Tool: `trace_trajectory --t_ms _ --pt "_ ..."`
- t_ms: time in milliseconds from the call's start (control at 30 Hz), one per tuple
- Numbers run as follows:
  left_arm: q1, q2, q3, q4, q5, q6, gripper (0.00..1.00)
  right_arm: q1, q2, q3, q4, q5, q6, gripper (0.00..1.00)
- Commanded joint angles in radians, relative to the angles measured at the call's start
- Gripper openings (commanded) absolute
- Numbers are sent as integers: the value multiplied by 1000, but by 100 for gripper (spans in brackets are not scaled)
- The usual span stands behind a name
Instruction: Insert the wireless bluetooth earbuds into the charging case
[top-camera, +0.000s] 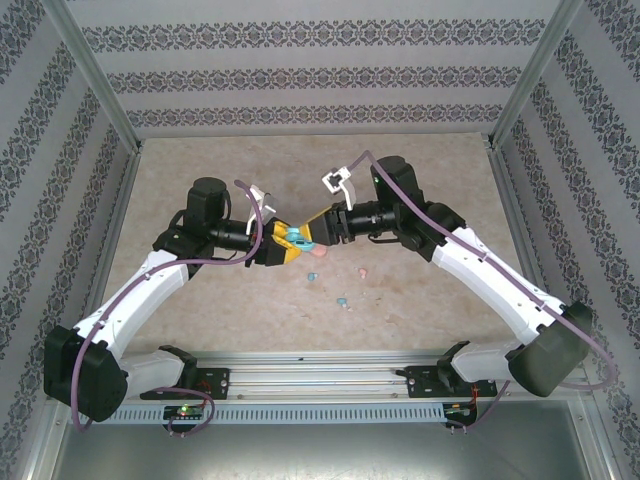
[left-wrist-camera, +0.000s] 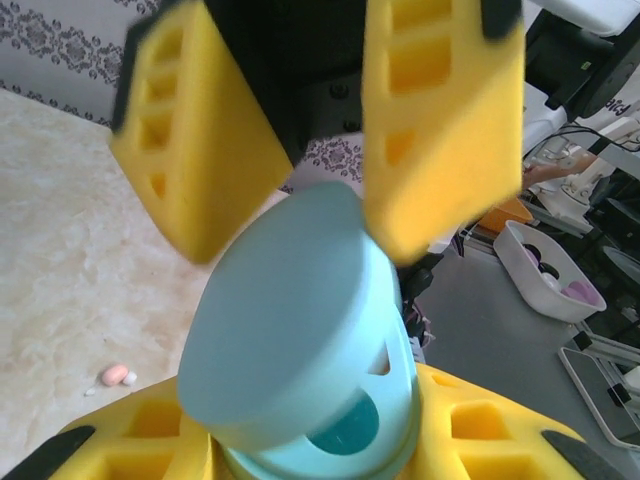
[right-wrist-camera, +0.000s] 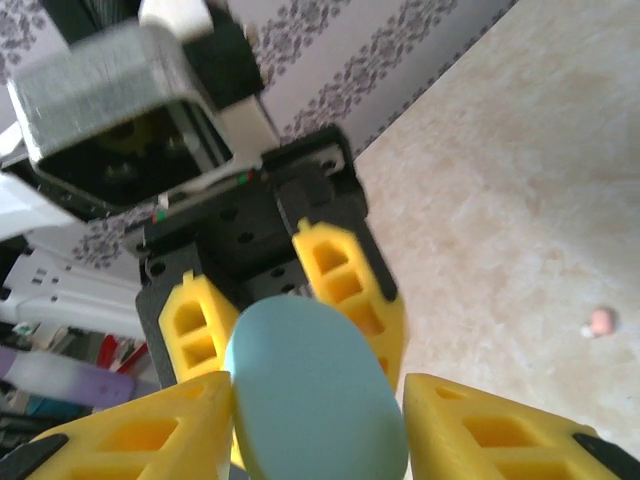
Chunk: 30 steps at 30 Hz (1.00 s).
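Observation:
The light blue oval charging case hangs above the table's middle, and my left gripper is shut on its base. In the left wrist view its lid stands slightly ajar over the base, held by the left gripper. My right gripper faces it, jaws open on either side of the lid; one finger touches the lid, the other stands just off it. Wireless bluetooth earbuds lie on the table below: pink, pink, light blue, light blue.
Patterned walls and metal frame posts enclose the beige table. A pink earbud lies on the table below the left wrist, and a pink one to the right of the right wrist. A white tray stands beyond the table.

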Motion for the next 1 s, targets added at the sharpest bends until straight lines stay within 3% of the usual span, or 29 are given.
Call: trace_trajectory --t_ms 0,967 --pt "-7 -34 -4 56 105 -6 0 -47 -1 -26 8 168 31 47" --pt "-5 -22 -25 107 -35 -74 0 2 -93 -59 40 208 83 62"
